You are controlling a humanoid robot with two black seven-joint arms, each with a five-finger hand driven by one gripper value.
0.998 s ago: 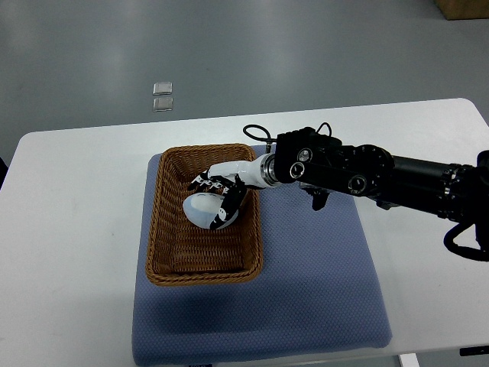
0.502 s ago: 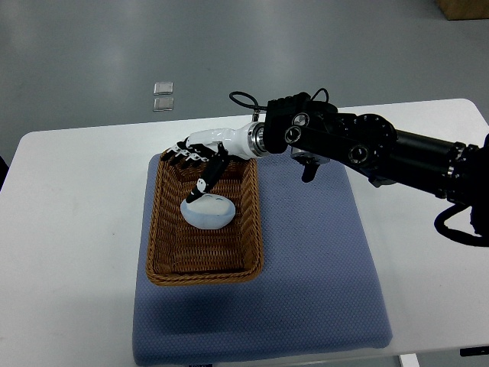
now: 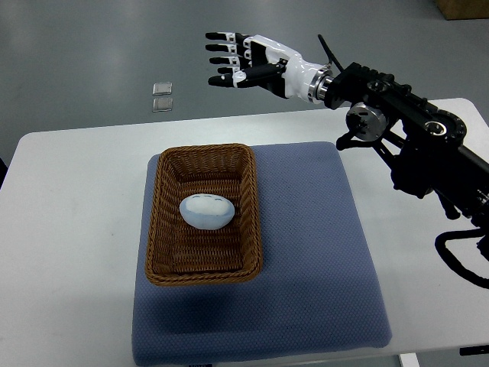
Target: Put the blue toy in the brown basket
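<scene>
A pale blue, egg-shaped toy [image 3: 206, 212] lies inside the brown wicker basket [image 3: 161, 229], near its middle. The basket rests on a blue-grey mat [image 3: 313, 252] on the white table. My right hand [image 3: 233, 60] is raised high above the table's far edge, well away from the basket, its fingers spread open and holding nothing. Its black arm [image 3: 412, 138] comes in from the right edge. No left arm shows.
Two small clear squares [image 3: 162, 96] lie on the grey floor beyond the table. A cardboard box corner [image 3: 463, 8] sits at the top right. The white table [image 3: 69, 229] extends left of the mat.
The right hand let go of the blue toy in the basket, then lifted up and away toward the far side with its fingers spread. The toy stays in the basket.
</scene>
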